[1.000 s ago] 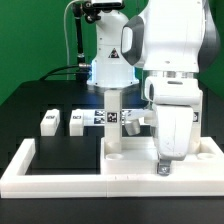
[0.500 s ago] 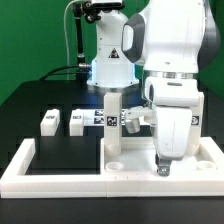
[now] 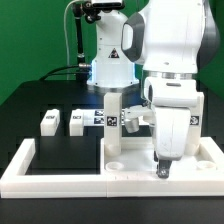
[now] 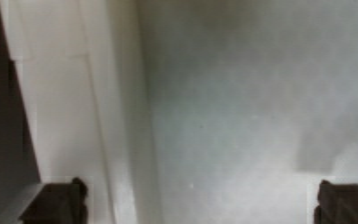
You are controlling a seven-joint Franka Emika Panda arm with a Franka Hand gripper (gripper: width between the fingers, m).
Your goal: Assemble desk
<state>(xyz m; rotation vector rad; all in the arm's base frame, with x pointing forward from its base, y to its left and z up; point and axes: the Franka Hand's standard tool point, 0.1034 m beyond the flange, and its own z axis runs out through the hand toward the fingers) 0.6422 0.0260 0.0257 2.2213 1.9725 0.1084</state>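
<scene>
— Surface, room?
— Black worktop (image 3: 55, 145) with a green wall behind it. A white border fence (image 3: 60, 182) runs along the front. The tabletop (image 3: 135, 158) lies against it, under my gripper (image 3: 164, 171).
— Legs?
— In the exterior view one leg (image 3: 114, 112) stands upright on the tabletop at ten o'clock from my gripper. Two loose legs (image 3: 48, 121) (image 3: 76, 121) lie on the worktop, farther off toward nine.
— Wrist view?
— Only it shows my fingertips (image 4: 60, 200). They are spread wide, released, over a blurred white surface.

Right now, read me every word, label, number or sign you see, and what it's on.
No readable words or numbers anywhere.
Triangular warning sign on the arm's base: symbol too small to read.
Square tags on the desk leg and its neighbour: patterns, not text.
</scene>
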